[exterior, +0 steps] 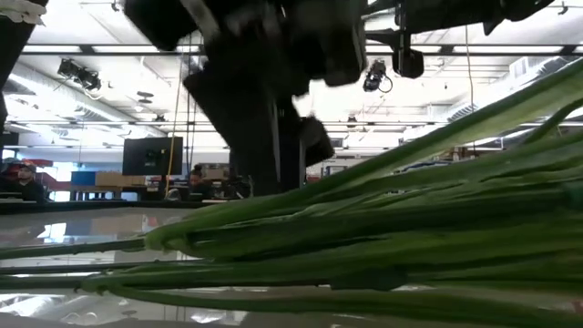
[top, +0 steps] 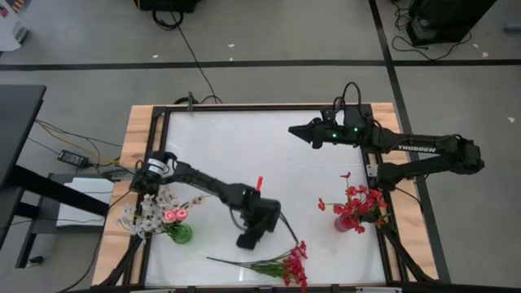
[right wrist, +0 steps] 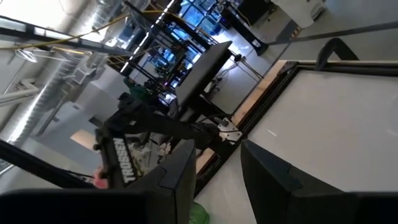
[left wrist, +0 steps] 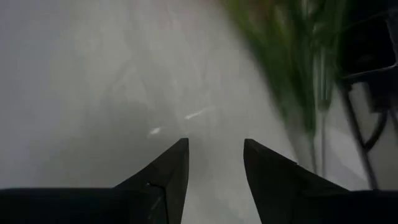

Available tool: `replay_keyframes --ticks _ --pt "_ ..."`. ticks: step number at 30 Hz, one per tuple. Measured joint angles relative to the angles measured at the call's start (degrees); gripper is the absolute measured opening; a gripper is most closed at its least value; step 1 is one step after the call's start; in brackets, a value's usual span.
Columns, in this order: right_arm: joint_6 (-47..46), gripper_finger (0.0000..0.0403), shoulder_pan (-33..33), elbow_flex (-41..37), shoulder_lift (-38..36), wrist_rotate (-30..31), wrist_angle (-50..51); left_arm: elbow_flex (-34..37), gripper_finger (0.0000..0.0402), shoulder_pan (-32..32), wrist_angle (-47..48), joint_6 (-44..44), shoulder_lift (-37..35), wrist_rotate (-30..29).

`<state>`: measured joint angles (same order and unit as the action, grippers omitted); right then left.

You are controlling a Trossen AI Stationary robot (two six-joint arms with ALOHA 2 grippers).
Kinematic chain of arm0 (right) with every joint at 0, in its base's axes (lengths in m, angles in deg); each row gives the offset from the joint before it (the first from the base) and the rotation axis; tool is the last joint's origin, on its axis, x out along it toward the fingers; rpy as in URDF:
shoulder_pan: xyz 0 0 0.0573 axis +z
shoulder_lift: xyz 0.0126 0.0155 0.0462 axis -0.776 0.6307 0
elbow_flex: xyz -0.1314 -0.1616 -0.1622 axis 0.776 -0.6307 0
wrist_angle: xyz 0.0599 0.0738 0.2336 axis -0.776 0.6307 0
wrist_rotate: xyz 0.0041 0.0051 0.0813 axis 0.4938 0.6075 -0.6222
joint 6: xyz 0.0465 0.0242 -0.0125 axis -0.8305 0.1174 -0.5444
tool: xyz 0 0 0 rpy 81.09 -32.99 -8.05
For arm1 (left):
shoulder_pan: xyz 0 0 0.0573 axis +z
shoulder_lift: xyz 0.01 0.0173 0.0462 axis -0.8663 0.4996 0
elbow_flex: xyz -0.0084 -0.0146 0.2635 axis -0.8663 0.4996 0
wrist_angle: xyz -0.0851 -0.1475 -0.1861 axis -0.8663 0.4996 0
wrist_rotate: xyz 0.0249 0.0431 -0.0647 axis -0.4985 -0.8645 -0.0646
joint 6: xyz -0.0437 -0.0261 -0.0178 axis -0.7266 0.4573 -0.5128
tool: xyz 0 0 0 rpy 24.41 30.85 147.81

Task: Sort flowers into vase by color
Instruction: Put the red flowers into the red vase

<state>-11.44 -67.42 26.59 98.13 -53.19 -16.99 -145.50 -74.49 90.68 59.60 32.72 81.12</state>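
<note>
A bundle of red blossom sprays (top: 273, 265) lies flat on the table near its near edge, blossoms (top: 298, 262) toward the right. Its green stems (exterior: 364, 228) fill the low view. My left gripper (top: 247, 242) hangs open just above and on the far side of the stems, pointing down. In its wrist view the fingers (left wrist: 214, 143) stand apart over bare table, with the stems (left wrist: 298, 81) off to one side. My right gripper (top: 291, 130) waits open over the far part of the table, fingers (right wrist: 217, 144) pointing left.
A green vase (top: 180, 234) with pink and white flowers (top: 159, 216) stands at the left near corner. A red vase (top: 345, 222) with red flowers (top: 358, 201) stands at the right. The wooden table frame (top: 138, 138) rims the white top.
</note>
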Motion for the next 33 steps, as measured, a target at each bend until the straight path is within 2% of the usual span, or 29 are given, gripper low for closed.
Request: replay_keyframes --ticks 7,18,26,33 --pt "-0.37 0.0136 -0.82 -0.02 0.0 -0.12 0.79 -0.02 0.0157 -3.97 -4.43 -0.7 0.45 -2.27" --pt "-2.54 0.0136 -0.62 -0.02 0.0 0.24 1.33 -0.02 0.0157 -7.49 -9.97 -10.07 0.46 -3.35" --pt "-4.09 0.0136 -0.05 -0.02 0.0 -1.59 1.26 -0.02 0.0157 -10.08 -10.79 -7.87 0.55 -9.93" --pt "-4.5 0.0136 1.78 -0.02 0.0 -1.22 1.19 -0.02 0.0157 -10.94 -11.28 -10.32 0.7 -10.43"
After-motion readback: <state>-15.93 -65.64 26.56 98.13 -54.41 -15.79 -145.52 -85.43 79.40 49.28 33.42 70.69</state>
